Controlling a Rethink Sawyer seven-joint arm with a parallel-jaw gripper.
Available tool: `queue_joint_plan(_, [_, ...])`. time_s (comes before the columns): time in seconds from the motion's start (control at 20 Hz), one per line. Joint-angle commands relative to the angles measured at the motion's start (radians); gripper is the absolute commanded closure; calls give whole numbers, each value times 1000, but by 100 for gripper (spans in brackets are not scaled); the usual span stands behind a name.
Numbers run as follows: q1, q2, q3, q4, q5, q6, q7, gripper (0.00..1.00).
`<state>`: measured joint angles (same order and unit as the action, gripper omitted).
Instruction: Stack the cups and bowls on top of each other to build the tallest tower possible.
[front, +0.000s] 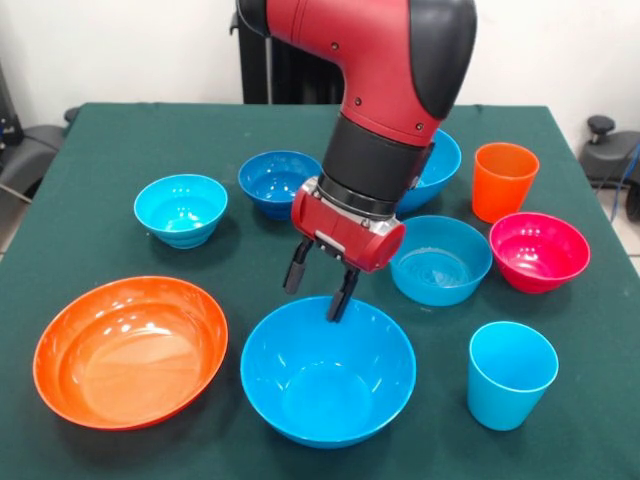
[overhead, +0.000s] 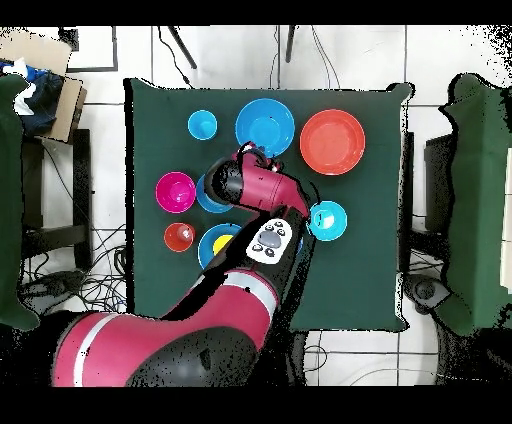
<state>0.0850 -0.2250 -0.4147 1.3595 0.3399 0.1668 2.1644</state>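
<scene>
Bowls and cups, all glossy plastic, are spread over the green cloth: a wide shallow orange bowl (front: 130, 350) at left, then a large round blue bowl (front: 328, 372), with the gripper (front: 320, 283) open over its far rim, and a tapered light blue cup (front: 510, 374) at right.

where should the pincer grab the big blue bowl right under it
The large blue bowl sits upright, mouth open, so its thin far rim, below the open pincer, looks best: come straight down, one finger inside the wall and one outside.
</scene>
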Motion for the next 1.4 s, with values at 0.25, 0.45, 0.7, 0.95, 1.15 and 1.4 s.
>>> queue_joint_plan(0.25, [7, 39, 97, -54, 23, -78, 148, 0])
queue_joint_plan(0.45, [-5, 41, 113, -51, 17, -99, 141, 0])
queue_joint_plan(0.7, [-23, 40, 138, -41, -1, -132, 130, 0])
queue_joint_plan(0.95, [-25, 36, 142, -29, -6, -145, 130, 0])
queue_joint_plan(1.15, [-21, 38, 139, -24, -4, -155, 132, 0])
queue_joint_plan(1.4, [-15, 40, 136, -20, 1, -159, 134, 0])
